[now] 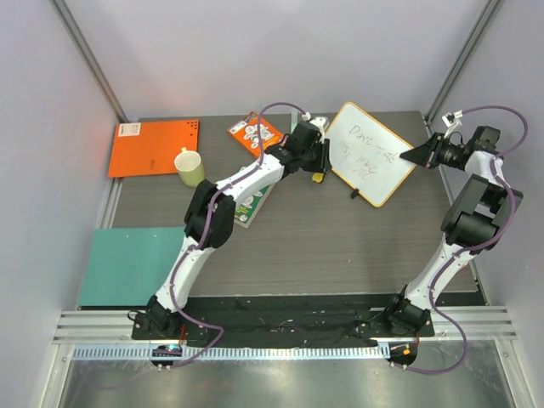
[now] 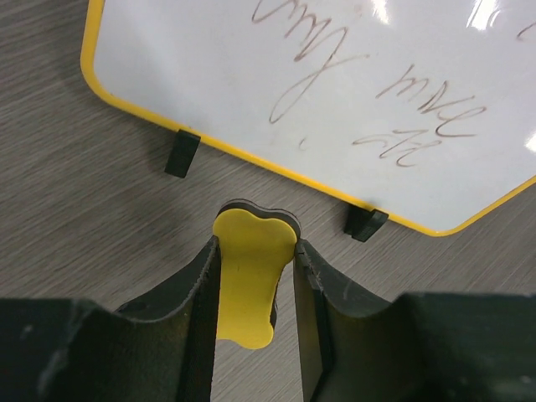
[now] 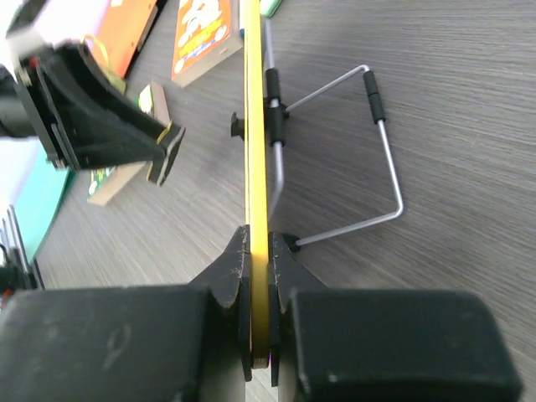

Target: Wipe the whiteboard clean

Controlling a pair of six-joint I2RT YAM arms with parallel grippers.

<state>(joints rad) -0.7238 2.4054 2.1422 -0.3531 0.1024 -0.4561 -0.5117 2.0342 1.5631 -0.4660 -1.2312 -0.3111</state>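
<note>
The whiteboard (image 1: 367,150), white with a yellow frame and dark handwriting, stands tilted at the back right on black feet. My right gripper (image 1: 418,155) is shut on its right edge; the right wrist view shows the jaws clamped on the yellow frame (image 3: 256,126). My left gripper (image 1: 320,168) is shut on a yellow eraser (image 1: 318,178) just left of the board. In the left wrist view the eraser (image 2: 247,276) sits between the fingers, a little short of the board's (image 2: 335,75) lower edge and not touching it.
An orange sheet (image 1: 153,146) and a pale cup (image 1: 189,167) lie at the back left, a teal sheet (image 1: 132,265) at the near left. An orange booklet (image 1: 255,133) and a green book (image 1: 252,206) lie under the left arm. The board's wire stand (image 3: 381,151) sticks out behind it.
</note>
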